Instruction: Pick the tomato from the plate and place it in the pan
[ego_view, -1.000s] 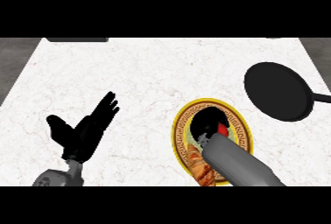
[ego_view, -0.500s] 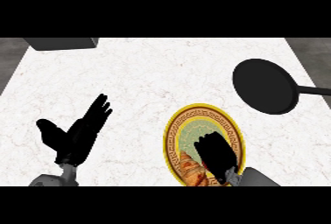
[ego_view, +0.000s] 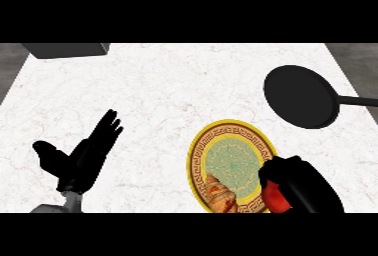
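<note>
The tomato (ego_view: 274, 198) shows as a red patch under the curled fingers of the right hand (ego_view: 299, 181), at about 4 o'clock on the rim of the plate (ego_view: 221, 126). The hand is closed around it, hiding most of it. A second ago that hand and the red patch sat nearer the plate's middle; both have since drawn back toward the plate's lower right edge, so the tomato looks picked up, though whether it has cleared the plate cannot be told. A pastry (ego_view: 220, 196) lies at 6 o'clock on the plate. The pan (ego_view: 299, 95) sits at 1 o'clock from the plate, well apart, so the carry is yet to come. The left hand (ego_view: 83, 157) rests open at 9 o'clock.
</note>
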